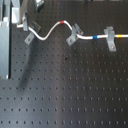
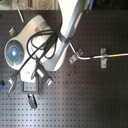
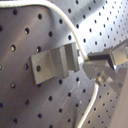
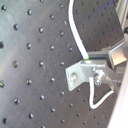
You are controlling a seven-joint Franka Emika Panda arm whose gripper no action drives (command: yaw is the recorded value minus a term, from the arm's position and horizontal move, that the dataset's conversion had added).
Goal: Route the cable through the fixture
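Note:
The cable (image 1: 50,31) is a thin white cord lying in waves across the black perforated board. It carries a red band (image 1: 61,23), a blue band (image 1: 95,37) and a yellow band (image 1: 121,36). It runs through a middle fixture clip (image 1: 73,35) and a right fixture clip (image 1: 110,39). My gripper (image 1: 25,27) is at the cable's left end, next to a third grey clip (image 3: 52,64). In both wrist views the gripper (image 3: 98,68) (image 4: 100,67) looks shut on the cable (image 4: 76,30) right beside that clip (image 4: 80,74). A long loose end (image 4: 100,100) hangs past it.
In the second exterior view the white arm (image 2: 60,45) covers the cable's left part; only the right stretch (image 2: 92,57) and two clips (image 2: 103,57) show. A grey metal block (image 1: 5,47) stands along the first exterior view's left edge.

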